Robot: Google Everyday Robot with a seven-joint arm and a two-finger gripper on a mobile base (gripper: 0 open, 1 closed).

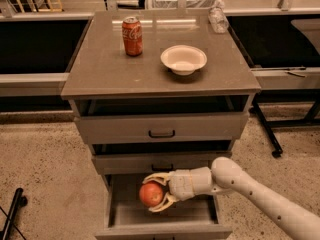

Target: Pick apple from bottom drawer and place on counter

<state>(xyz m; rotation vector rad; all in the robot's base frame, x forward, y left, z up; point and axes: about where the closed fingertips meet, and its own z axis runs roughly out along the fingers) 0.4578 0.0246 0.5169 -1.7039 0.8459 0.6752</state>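
Observation:
The apple point(152, 195) is red-orange and sits between the two pale fingers of my gripper point(149, 194), which is shut on it. My arm reaches in from the lower right. The gripper holds the apple over the open bottom drawer point(165, 231), a little above its floor and just under the middle drawer's front. The counter point(107, 69) is the grey-brown top slab of the cabinet, well above the gripper.
On the counter stand a red soda can point(132, 35), a white bowl point(183, 59) and a clear bottle point(218, 19) at the back right corner. The top drawer point(160, 128) and middle drawer point(160, 163) are pulled out a little. A black stand leg point(12, 214) lies at lower left.

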